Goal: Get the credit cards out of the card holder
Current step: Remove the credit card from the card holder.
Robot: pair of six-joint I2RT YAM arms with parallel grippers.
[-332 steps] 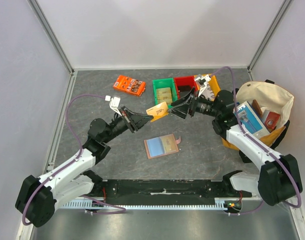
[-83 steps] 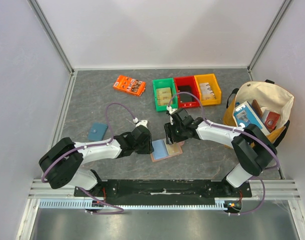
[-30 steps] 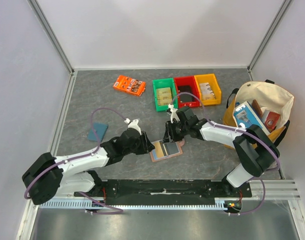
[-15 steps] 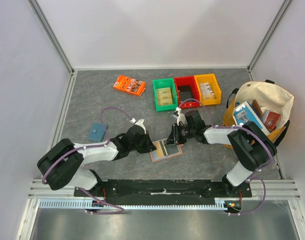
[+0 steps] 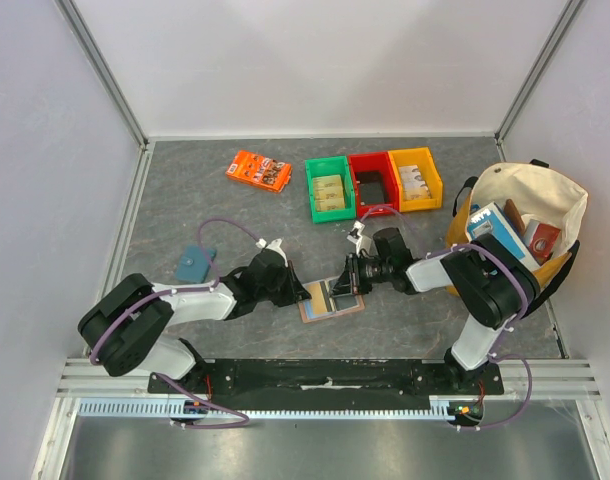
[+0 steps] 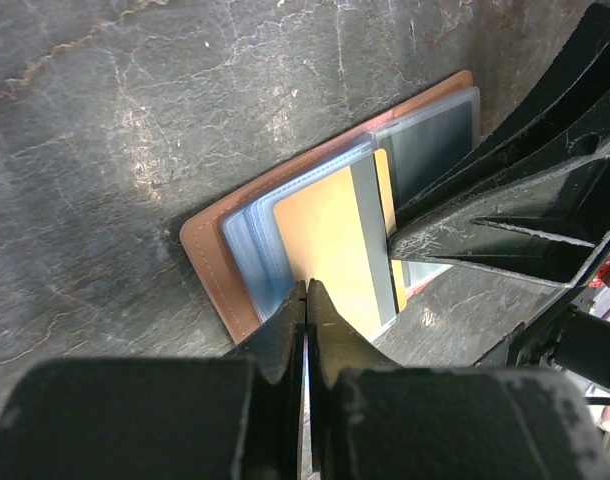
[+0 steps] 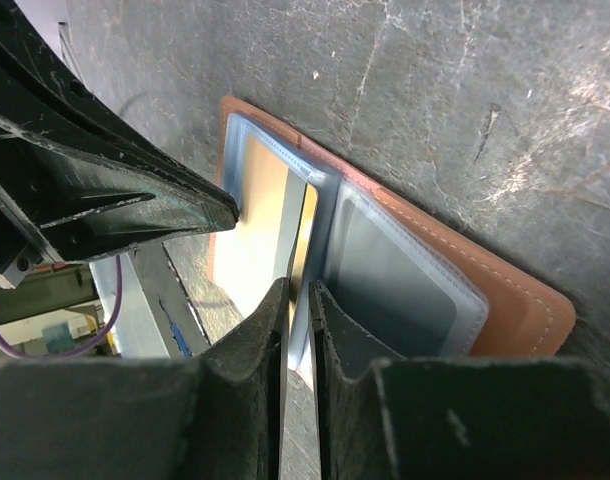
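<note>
Now, card holder (image 6: 207, 262): it's lying open and flat on the desk (image 5: 225, 215), tan leather down and clear blue-lined sleeves up, right between the two arms.
Orange card (image 6: 325, 240): it sits in the holder on the leaf toward the left arm, with most of its face showing and a dark stripe along the side nearest the fold.
Left claw (image 6: 306, 292): it's down low at the holder's near edge, jaws pressed tight together, tips meeting right at the orange card's edge.
Right claw (image 7: 299, 300): it comes in from the opposite side at the fold, jaws just a sliver apart, with a thin upright edge running up between them.
Doubt: both wrist views are too tight and dark at the tips, so I cannot tell whether either claw is nipping card or only clear sleeve.
Green bin (image 5: 310, 190): it stands well behind the holder with a tan card (image 5: 328, 188) lying in it. I'd call that the drop-off.
Done so far: the holder is spread open and both claws are on it.
Left to do: the orange card, at least, must slide clear of its sleeve and be carried off. After that the other sleeves want emptying.
</note>
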